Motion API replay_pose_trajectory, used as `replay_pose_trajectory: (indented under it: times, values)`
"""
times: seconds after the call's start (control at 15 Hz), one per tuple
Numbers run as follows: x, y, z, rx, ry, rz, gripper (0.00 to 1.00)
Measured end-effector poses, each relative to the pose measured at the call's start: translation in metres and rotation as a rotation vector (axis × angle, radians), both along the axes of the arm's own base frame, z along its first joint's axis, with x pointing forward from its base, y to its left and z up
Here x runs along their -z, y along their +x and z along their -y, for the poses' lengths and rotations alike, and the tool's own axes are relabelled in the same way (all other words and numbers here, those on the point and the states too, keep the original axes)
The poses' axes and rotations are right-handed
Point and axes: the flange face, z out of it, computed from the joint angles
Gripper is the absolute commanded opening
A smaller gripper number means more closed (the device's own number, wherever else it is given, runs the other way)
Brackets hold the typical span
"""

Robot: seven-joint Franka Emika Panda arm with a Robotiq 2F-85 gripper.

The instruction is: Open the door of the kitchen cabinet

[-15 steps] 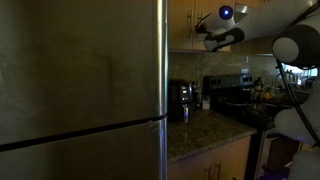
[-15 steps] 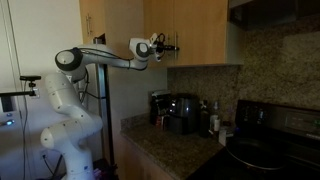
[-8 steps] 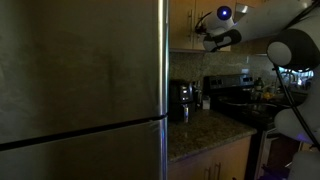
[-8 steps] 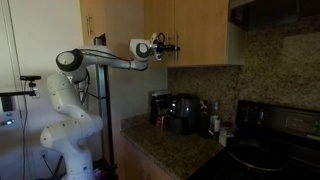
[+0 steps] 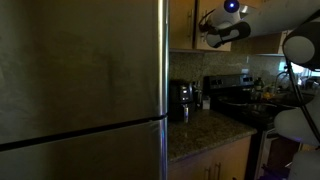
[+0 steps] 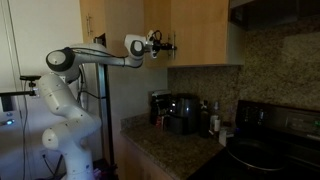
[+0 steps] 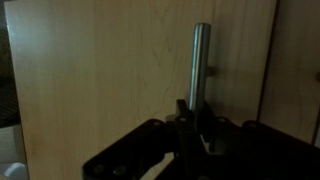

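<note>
The door (image 7: 110, 70) is a honey-brown wooden panel that fills the wrist view. Its slim metal bar handle (image 7: 200, 60) stands close to one edge. My gripper (image 7: 190, 115) is shut on this handle, with a dark finger on each side of the bar. In both exterior views the arm reaches up to the kitchen cabinet (image 6: 200, 30) (image 5: 183, 25) and the gripper (image 6: 170, 46) (image 5: 205, 30) sits at the cabinet's front, near its lower part. The door looks slightly open; a dark gap shows at its handle-side edge.
A big steel fridge (image 5: 80, 90) fills the near side of an exterior view. Below the cabinet are a granite counter (image 5: 200, 130), a black coffee maker (image 6: 180, 112) and a black stove (image 6: 265, 140). The robot's white base (image 6: 88, 174) stands beside the counter.
The wrist and gripper have shifted slightly away from the cabinet, still on the handle. The door has begun to swing open.
</note>
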Motion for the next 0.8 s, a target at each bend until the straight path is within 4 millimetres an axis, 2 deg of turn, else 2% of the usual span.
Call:
replay_pose_trajectory:
  times: [0.53,0.8]
  values:
    - [-0.019,-0.053,0.012,0.073,0.104,-0.097,0.02]
    - [-0.019,-0.059,0.011,0.078,0.101,-0.103,0.0]
